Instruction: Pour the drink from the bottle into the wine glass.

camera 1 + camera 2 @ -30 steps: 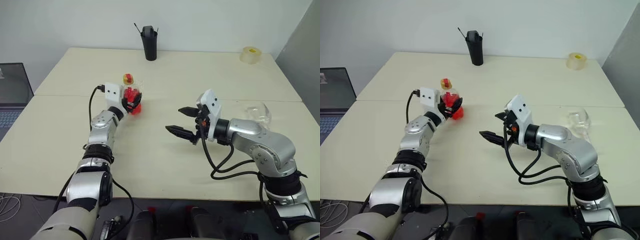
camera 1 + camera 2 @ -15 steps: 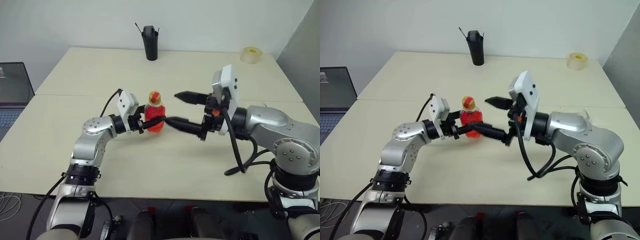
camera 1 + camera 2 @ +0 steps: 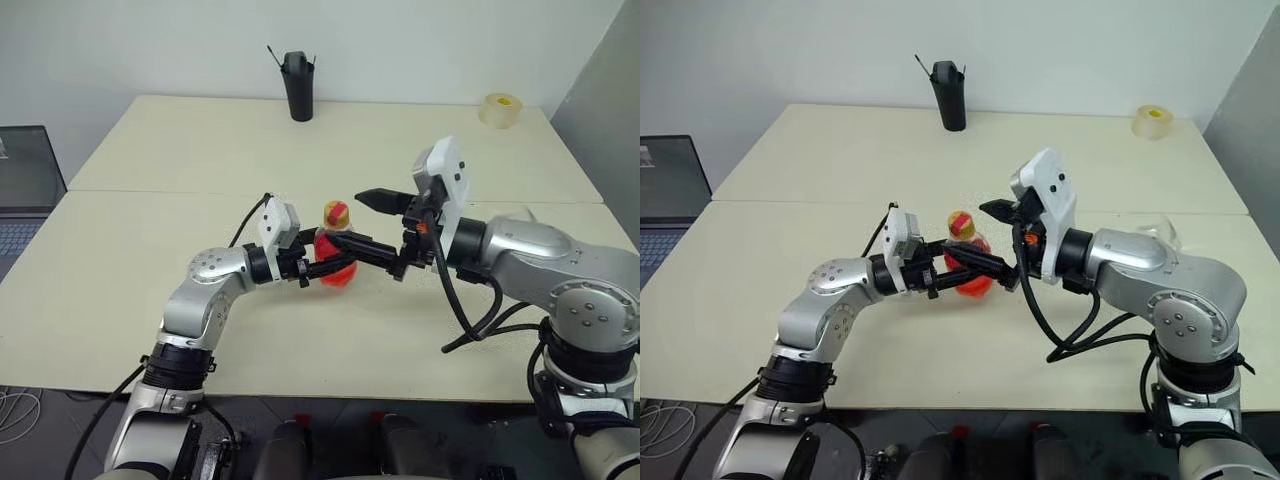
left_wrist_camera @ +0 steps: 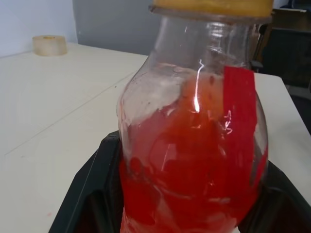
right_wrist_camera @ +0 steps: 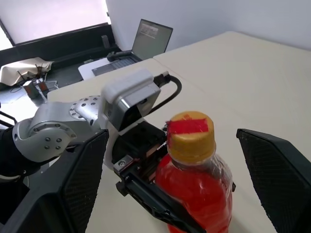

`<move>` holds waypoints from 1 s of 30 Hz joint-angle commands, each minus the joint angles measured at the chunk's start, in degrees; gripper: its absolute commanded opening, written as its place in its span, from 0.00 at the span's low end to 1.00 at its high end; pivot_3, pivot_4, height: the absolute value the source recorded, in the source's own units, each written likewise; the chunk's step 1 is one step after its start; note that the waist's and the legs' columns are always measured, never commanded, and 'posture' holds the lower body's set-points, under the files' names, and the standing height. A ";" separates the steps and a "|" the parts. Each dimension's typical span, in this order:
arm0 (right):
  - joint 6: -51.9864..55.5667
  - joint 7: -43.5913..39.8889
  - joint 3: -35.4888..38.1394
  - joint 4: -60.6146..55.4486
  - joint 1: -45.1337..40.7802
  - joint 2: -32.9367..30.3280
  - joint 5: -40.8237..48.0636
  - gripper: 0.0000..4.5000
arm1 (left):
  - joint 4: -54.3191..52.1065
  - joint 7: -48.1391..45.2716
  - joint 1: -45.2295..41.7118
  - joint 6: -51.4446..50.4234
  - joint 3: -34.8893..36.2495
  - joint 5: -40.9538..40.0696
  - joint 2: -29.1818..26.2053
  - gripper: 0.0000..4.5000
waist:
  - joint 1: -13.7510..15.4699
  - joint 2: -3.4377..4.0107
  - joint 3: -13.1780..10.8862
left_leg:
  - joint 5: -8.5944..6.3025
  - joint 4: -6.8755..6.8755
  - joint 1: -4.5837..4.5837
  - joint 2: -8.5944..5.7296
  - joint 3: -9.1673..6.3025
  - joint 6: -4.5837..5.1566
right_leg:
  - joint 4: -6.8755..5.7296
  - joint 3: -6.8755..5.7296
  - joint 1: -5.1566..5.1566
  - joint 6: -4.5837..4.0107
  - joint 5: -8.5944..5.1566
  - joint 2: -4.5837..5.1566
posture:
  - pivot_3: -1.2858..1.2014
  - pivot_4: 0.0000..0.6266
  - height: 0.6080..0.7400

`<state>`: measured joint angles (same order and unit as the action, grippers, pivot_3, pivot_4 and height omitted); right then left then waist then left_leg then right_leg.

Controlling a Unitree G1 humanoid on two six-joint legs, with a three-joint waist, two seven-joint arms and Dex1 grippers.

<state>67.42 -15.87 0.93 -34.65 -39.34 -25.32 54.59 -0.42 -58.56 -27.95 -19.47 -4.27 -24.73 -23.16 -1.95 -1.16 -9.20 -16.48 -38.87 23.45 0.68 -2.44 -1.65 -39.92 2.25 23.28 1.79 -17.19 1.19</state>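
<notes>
The left pincer [image 3: 322, 268] holds the bottle [image 3: 336, 262] upright by its bulgy body, one black finger [image 4: 85, 194] on each side, above the counter [image 3: 150, 170]. In the left wrist view the drink [image 4: 194, 165] fills the lower body of the bottle, with a strip of red tape down one side, and the yellow-orange cap [image 4: 211, 7] sits on the neck. The left pincer points sideways toward the right arm.

The right pincer [image 3: 372, 222] stands wide, closed on nothing. It faces the left pincer, and its two fingers straddle the bottle: in the right wrist view one finger [image 5: 80, 179] is on each side of the bottle, both apart from it, with the cap [image 5: 190, 135] between them. In the head views the nearer finger reaches across just in front of the bottle's shoulder, and I cannot tell whether it touches; the farther finger stands behind and above the cap.

The wine glass [image 3: 515, 218] is on the counter behind the right forearm, well apart from both pincers and partly hidden by the arm.

At the counter's far edge, well beyond both pincers, stands a black cup [image 3: 298, 88]. A roll of tape [image 3: 501, 109] lies at the far corner on the right arm's side. A laptop [image 3: 25, 190] sits off the counter, beyond the left arm.
</notes>
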 commanded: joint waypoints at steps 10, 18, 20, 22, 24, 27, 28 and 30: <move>-2.08 1.77 0.03 0.26 -0.79 1.88 -1.00 1.00 | -2.68 -0.69 -0.72 0.99 0.20 -1.15 0.51 0.53 | 0.05 0.00 0.00 | 0.00 0.00 0.00 -0.01 -0.01 0.00 | 0.01 -0.02 0.00 0.00 0.00 -0.01 | 0.52 0.24 1.00; -3.25 2.73 -0.56 1.27 -0.58 3.60 -3.28 0.48 | -2.90 -0.63 0.14 1.29 0.05 -0.56 0.46 0.52 | 0.06 0.00 0.00 | 0.00 0.00 0.00 -0.01 0.00 0.00 | 0.01 -0.02 0.00 0.00 0.00 -0.02 | 0.52 0.24 1.00; -3.47 2.55 -0.63 1.45 -0.58 3.66 -3.55 0.31 | -3.23 -0.53 0.39 1.19 0.04 -0.56 0.39 0.52 | 0.04 0.00 0.00 | 0.00 0.00 0.00 -0.01 0.00 0.00 | 0.01 -0.01 0.00 0.00 0.00 -0.02 | 0.52 0.24 1.00; -3.77 2.32 -0.74 1.63 -0.64 3.59 -3.80 0.22 | -3.39 -0.43 0.49 1.07 0.06 -0.58 0.28 0.52 | 0.05 0.00 0.00 | 0.00 0.01 0.00 -0.01 0.00 0.00 | 0.02 -0.01 0.00 0.00 0.00 -0.02 | 0.52 0.24 1.00; -4.37 1.12 -1.08 1.93 -0.78 3.30 -4.03 0.07 | -3.51 -0.46 0.65 1.01 0.15 -0.63 0.09 0.52 | 0.06 0.01 0.00 | 0.00 0.01 0.00 -0.01 -0.01 0.00 | 0.01 -0.02 0.00 0.00 0.00 -0.02 | 0.52 0.24 1.00; -6.64 -5.73 -2.63 4.48 -2.20 0.84 -4.58 0.00 | -3.40 -0.50 0.34 0.78 0.16 -0.77 0.04 0.52 | 0.06 0.01 -0.01 | 0.00 0.01 0.00 -0.02 0.01 0.00 | 0.02 -0.03 0.00 0.00 0.00 -0.02 | 0.52 0.24 1.00; -8.37 -9.87 -4.14 6.77 -3.20 -1.33 -6.21 0.00 | -3.09 -0.61 0.10 0.93 0.09 -0.70 0.09 0.52 | 0.07 0.02 -0.01 | 0.00 0.01 0.00 -0.02 0.01 0.00 | 0.02 -0.04 0.00 0.00 0.00 -0.02 | 0.52 0.24 1.00; -11.09 -15.91 -5.58 10.49 -4.92 -4.21 -8.20 0.00 | -2.71 -0.81 -0.10 1.40 -0.11 -0.39 0.10 0.52 | 0.06 0.02 -0.02 | 0.00 0.01 -0.01 -0.04 0.04 0.01 | 0.04 -0.09 0.00 0.00 0.00 -0.03 | 0.52 0.24 1.00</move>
<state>58.97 -27.08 -4.08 -25.68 -42.93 -28.45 47.90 -0.51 -59.13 -26.60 -19.55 -4.69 -24.59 -23.05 -1.89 -1.13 -9.22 -16.49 -38.86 23.43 0.65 -2.40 -1.64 -39.88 2.15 23.27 1.79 -17.19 1.16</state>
